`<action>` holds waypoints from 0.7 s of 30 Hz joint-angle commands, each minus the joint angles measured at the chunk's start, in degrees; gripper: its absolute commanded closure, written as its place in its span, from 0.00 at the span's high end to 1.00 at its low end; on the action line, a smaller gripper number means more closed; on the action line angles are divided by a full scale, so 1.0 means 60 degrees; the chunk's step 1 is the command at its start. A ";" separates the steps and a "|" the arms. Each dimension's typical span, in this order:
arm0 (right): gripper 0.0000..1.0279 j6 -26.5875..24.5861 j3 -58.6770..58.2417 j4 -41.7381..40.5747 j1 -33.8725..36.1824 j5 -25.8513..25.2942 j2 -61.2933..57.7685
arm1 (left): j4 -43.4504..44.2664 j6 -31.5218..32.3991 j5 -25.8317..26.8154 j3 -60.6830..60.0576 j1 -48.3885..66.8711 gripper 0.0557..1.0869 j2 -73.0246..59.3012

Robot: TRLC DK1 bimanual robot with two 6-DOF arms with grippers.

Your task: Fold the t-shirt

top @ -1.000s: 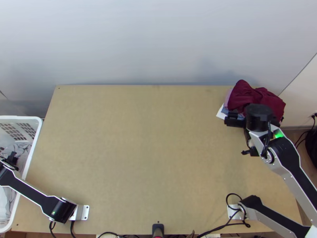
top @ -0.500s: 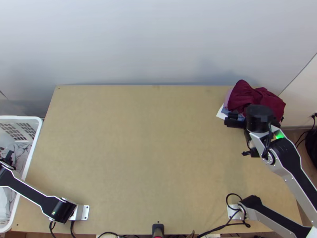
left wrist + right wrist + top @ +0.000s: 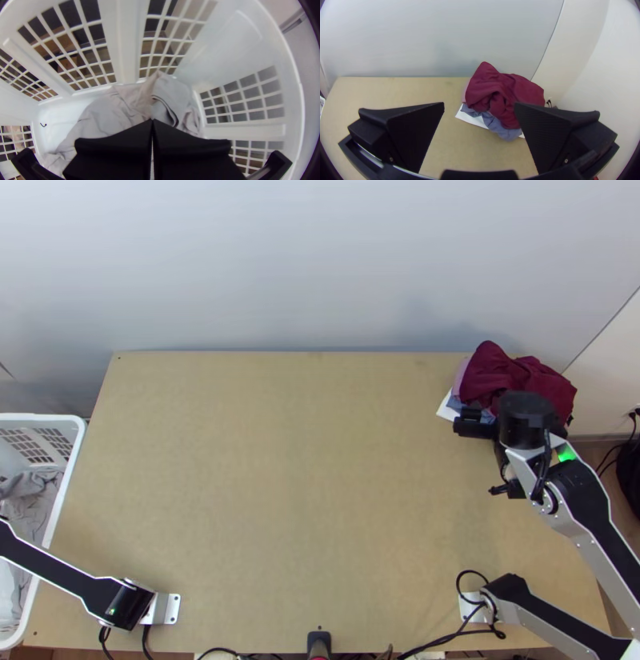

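Two fingers (image 3: 116, 145) of the left gripper (image 3: 152, 121) pressed together over grey cloth (image 3: 103, 115)

The basket (image 3: 74, 456) stands just beside the table's (image 3: 280, 500) left edge, toward its near corner. Cloth (image 3: 110, 113) lies in it, on the bottom. At the table's far right corner is a pile: one garment (image 3: 508, 372) on top, another (image 3: 506, 131) beneath it at the near side, a flat piece (image 3: 471, 119) under both. Behind the far edge rises a wall (image 3: 280, 260). Right of the right edge lies a bag (image 3: 630, 468).
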State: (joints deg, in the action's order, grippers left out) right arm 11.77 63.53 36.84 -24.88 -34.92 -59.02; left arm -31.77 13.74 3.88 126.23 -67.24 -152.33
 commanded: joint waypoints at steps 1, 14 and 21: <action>0.95 -0.0013 0.0442 -0.0163 -0.0189 0.0004 -0.0065 | -0.1224 0.0171 0.1712 -0.0107 0.0030 0.04 0.2215; 0.95 -0.0028 0.0794 -0.0163 -0.0511 0.0004 0.0375 | -0.2220 0.0713 0.3836 -0.0033 0.0367 0.04 0.7210; 0.95 -0.0116 0.0765 -0.0163 -0.0511 0.0004 0.0887 | -0.2659 0.0889 0.4026 -0.0019 0.1451 0.04 1.0008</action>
State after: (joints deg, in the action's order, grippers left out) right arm 11.51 68.03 35.88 -27.70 -34.92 -56.27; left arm -45.91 18.15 26.02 125.89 -63.64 -105.54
